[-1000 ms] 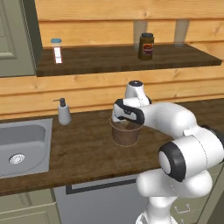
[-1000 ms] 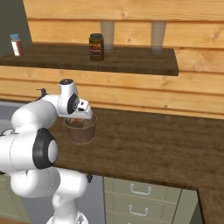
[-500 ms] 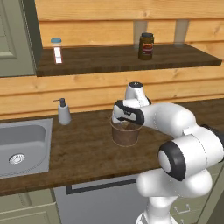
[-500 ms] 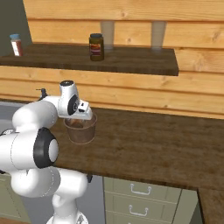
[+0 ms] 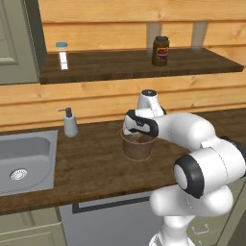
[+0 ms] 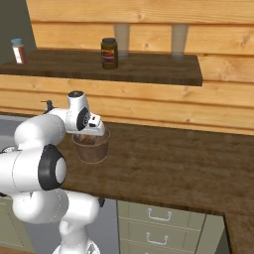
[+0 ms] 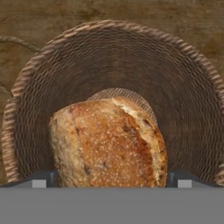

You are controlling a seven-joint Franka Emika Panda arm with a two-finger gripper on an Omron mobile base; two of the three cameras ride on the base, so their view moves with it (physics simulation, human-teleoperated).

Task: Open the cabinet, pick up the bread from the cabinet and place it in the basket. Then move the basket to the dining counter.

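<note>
Hand view looks straight down into the basket (image 7: 175, 100), and the bread (image 7: 107, 144) is seen inside it, low in the frame, between the two dark fingertips (image 7: 41, 179) of the gripper (image 7: 109, 183). The fingers stand just beside the loaf on either side; whether they are clamped on it or already eased off cannot be told.

Much of the task is judged done. An open wall shelf is at the top of the left base view, a separate closed cabinet at the upper left, and the loaf has been brought down into the basket (image 5: 138, 146), which stands on the counter (image 5: 86, 168) at mid-frame. Left to do: the bread must be released, the basket gripped, and the basket carried to the dining counter.

Around the work, a dark jar (image 5: 160, 50) and a small blue-capped bottle (image 5: 62, 55) are seen on the wall shelf. A soap dispenser (image 5: 70, 123) and a steel sink (image 5: 24, 161) lie toward the left of the frame, well apart from the basket. Nothing is seen crowding the basket.
</note>
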